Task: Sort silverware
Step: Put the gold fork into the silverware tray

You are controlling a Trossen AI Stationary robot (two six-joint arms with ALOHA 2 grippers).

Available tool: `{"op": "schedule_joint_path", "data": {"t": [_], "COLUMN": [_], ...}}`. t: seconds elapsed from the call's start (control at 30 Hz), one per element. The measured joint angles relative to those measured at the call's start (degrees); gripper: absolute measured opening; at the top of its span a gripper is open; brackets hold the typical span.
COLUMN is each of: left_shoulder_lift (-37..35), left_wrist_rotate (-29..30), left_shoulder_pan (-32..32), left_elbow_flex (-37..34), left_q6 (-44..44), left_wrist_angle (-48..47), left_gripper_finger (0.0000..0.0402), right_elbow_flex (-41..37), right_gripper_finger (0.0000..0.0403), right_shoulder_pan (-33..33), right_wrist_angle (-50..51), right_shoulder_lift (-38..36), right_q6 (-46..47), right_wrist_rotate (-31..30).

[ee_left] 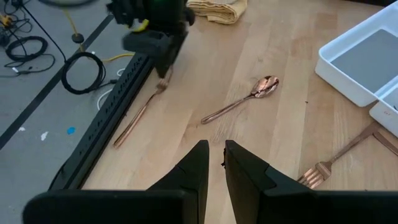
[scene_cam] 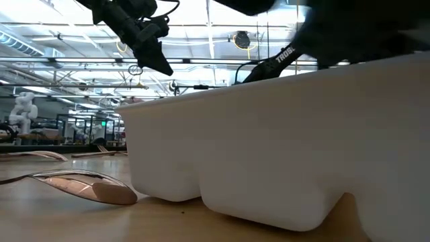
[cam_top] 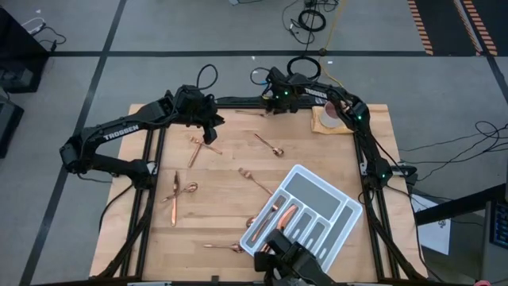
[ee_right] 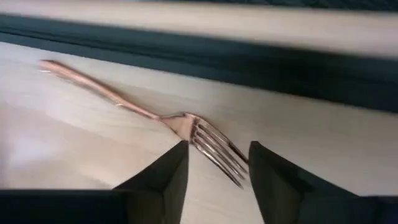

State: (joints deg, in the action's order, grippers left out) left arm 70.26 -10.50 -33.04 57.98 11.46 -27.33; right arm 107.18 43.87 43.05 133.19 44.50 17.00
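Copper fork (ee_right: 186, 127) lies flat on the wood table (cam_top: 222, 199) at the far edge, tines pointing in btwn the right gripper (ee_right: 214, 165) fingers (ee_right: 165, 174). Jaws stand apart w/ nothing held yet; tines sit in the gap, handle runs off to one side, close along the dark rail.

Near to far in the high view: white tray (cam_top: 305, 210) at the near right w/ a couple of copper pieces already in its slots; more pieces beside its near-left corner; knife and spoon (cam_top: 181, 191) at mid-left; a fork and a spoon (cam_top: 270, 144) mid-table; then the fork by the far rail (cam_top: 252, 113) under the right gripper (cam_top: 274, 99).

Left gripper (ee_left: 214, 158) hovers over the far-left part of the table, jaws nearly together w/ a thin gap, empty. It's waiting.

Judgement on doing this step well: fork is thin and flat, so fingertips prob. need to go right down to the wood before closing. Better to pinch the neck just behind the tines than the tines themselves, which could slip or twist. Rail is close, so keep clear of it. Lift straight up, check the fork hangs steady, then carry to the tray slot.
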Motion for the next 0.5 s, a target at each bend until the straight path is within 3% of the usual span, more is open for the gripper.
{"op": "schedule_joint_path", "data": {"t": [0.3,0.5], "left_shoulder_lift": [0.0,0.0], "left_wrist_rotate": [0.0,0.0], "left_shoulder_pan": [0.0,0.0], "left_elbow_flex": [0.0,0.0], "left_q6": [0.0,0.0], "left_wrist_angle": [-0.2,-0.2], "left_gripper_finger": [0.0059,0.0059], "right_elbow_flex": [0.1,1.2], "right_gripper_finger": [0.0077,0.0078], "right_shoulder_pan": [-0.4,-0.3], "right_wrist_angle": [1.5,-1.0], "right_shoulder_lift": [0.5,0.5], "right_q6": [-1.8,-0.1], "right_wrist_rotate": [-0.2,-0.4]}}
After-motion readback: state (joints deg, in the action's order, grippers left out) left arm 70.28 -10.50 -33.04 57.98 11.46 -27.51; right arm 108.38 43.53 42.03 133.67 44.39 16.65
